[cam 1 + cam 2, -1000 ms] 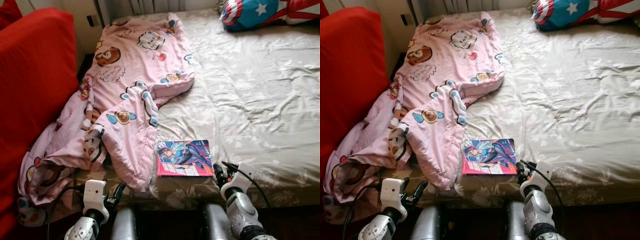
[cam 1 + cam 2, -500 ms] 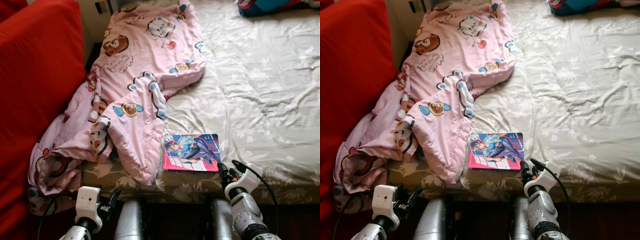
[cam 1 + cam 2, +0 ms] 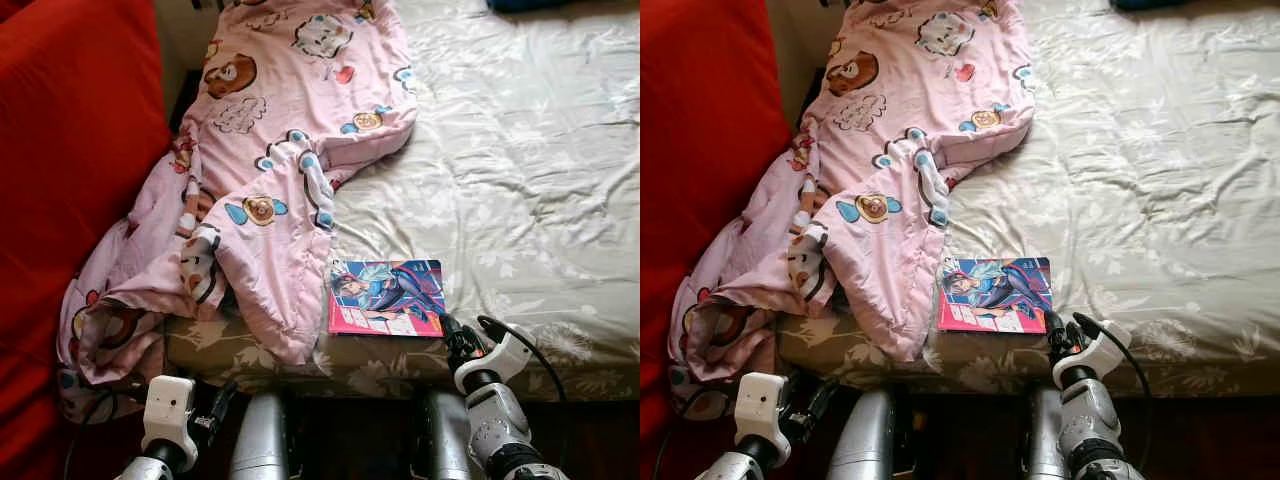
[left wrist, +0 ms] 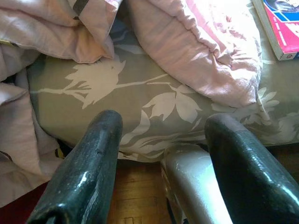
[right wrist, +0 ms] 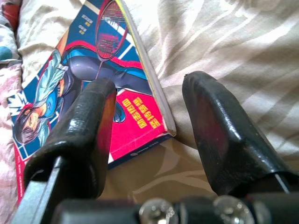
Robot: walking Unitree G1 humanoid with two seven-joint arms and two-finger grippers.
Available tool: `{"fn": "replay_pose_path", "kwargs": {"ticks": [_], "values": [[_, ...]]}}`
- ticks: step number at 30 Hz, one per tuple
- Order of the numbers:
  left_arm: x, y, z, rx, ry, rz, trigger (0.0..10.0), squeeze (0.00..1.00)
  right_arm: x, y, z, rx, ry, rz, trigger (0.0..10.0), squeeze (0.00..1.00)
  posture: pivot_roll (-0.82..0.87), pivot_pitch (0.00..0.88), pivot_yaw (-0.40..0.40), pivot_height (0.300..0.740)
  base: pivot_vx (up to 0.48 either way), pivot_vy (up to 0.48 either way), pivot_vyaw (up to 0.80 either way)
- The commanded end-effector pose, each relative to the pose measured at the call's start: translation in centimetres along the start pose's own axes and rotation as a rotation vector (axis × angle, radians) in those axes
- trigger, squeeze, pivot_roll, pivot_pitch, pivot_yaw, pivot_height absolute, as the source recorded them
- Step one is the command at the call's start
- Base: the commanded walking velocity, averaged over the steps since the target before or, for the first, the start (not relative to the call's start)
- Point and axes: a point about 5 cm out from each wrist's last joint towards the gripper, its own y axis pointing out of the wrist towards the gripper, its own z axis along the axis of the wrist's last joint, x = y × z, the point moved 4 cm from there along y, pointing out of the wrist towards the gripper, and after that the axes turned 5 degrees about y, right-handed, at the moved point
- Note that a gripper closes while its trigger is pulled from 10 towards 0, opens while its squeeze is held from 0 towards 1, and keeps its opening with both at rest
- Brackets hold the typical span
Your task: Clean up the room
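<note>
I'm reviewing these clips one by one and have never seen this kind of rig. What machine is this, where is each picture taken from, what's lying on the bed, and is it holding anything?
This is a humanoid robot standing at the foot of a bed. The two wide pictures come from a stereo camera on its head, looking down. The two close-ups come from cameras on its wrists, each looking along that arm's two black fingers.

On the bed, covered by a pale floral sheet, lies a crumpled pink cartoon blanket that spills over the edge beside a red sofa. A colourful comic book lies flat near the bed's edge.

The right gripper is at the book's near corner, jaws open on either side of that corner, not yet closed on it. The left gripper hangs low below the mattress edge, jaws open. Nothing is held.
</note>
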Motion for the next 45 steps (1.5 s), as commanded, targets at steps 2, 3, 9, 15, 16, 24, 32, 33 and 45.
{"fn": "replay_pose_path", "kwargs": {"ticks": [2,3,9,15,16,24,32,33,45], "values": [[-0.3,-0.8,-0.6,-0.038,0.016,0.004,10.0,0.00,0.1,-0.3,-0.6,-0.007,0.045,0.011,10.0,0.00,0.19,0.273,0.156,0.590,0.000,0.000,0.00],[-0.3,-0.9,-0.6,-0.039,0.016,0.004,10.0,0.00,0.0,-0.3,-0.6,-0.009,0.049,0.018,10.0,0.00,0.19,0.273,0.156,0.590,0.000,0.000,0.00],[-0.5,-1.6,-0.7,-0.053,0.021,0.007,10.0,0.00,-0.1,-0.1,-0.4,-0.016,0.046,0.030,10.0,0.00,0.20,0.289,0.163,0.590,0.000,0.000,0.00],[-0.5,-2.1,-0.8,-0.063,0.027,0.006,10.0,0.00,0.5,-0.2,0.0,-0.010,0.066,-0.001,10.0,0.00,0.22,0.300,0.168,0.590,0.000,0.000,0.00],[-0.5,-2.2,-0.8,-0.065,0.028,0.006,10.0,0.00,0.6,-0.2,0.0,-0.011,0.070,-0.008,10.0,0.00,0.22,0.302,0.169,0.590,0.000,0.000,0.00],[-0.6,-3.0,-0.8,-0.077,0.036,0.007,10.0,0.00,1.0,-0.3,-0.1,-0.036,0.087,-0.021,10.0,0.00,0.23,0.317,0.173,0.590,0.000,0.000,0.00],[-0.5,-3.9,-0.9,-0.095,0.040,0.004,10.0,0.00,1.8,-0.7,-0.9,-0.054,0.152,-0.071,10.0,0.00,0.24,0.335,0.176,0.590,0.000,0.000,0.00],[-0.4,-4.0,-0.9,-0.095,0.040,0.004,10.0,0.00,2.0,-0.8,-1.0,-0.057,0.159,-0.078,10.0,0.00,0.24,0.339,0.176,0.590,0.000,0.000,0.00],[-0.9,-4.6,-0.7,-0.102,0.047,0.025,10.0,0.00,-1.0,-0.2,-3.3,-0.163,0.279,0.026,10.0,0.00,0.27,0.352,0.166,0.590,0.000,0.000,0.00]]}}
